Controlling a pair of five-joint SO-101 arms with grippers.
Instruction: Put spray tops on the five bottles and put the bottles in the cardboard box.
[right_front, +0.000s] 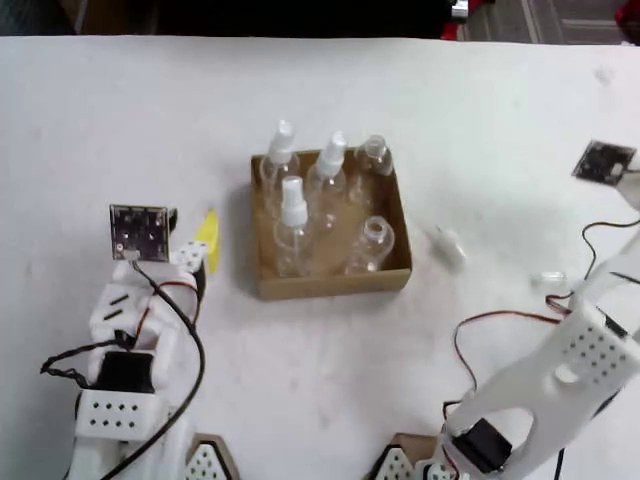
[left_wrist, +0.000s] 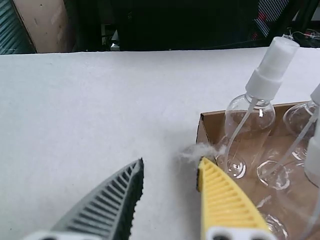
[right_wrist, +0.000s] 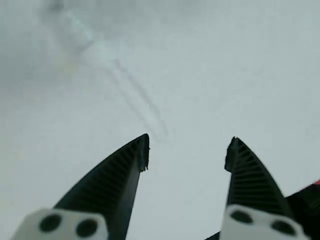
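The cardboard box (right_front: 262, 230) sits mid-table with five clear bottles standing in it. Three of them carry white spray tops (right_front: 293, 195); the two on its right side, one at the back (right_front: 374, 160) and one at the front (right_front: 373, 240), have bare necks. A loose spray top (right_front: 447, 243) lies on the table right of the box. My left gripper (left_wrist: 170, 165) is open, low over the table just left of the box's corner (left_wrist: 202, 131), near a capped bottle (left_wrist: 248, 112). My right gripper (right_wrist: 189, 142) is open above the table, with a blurred spray top (right_wrist: 97, 50) and its tube ahead of it.
A small clear piece (right_front: 553, 277) lies on the table near the right arm (right_front: 570, 370). The left arm (right_front: 130, 350) stands at the front left. White tabletop stretches to the far edge, with a dark room behind.
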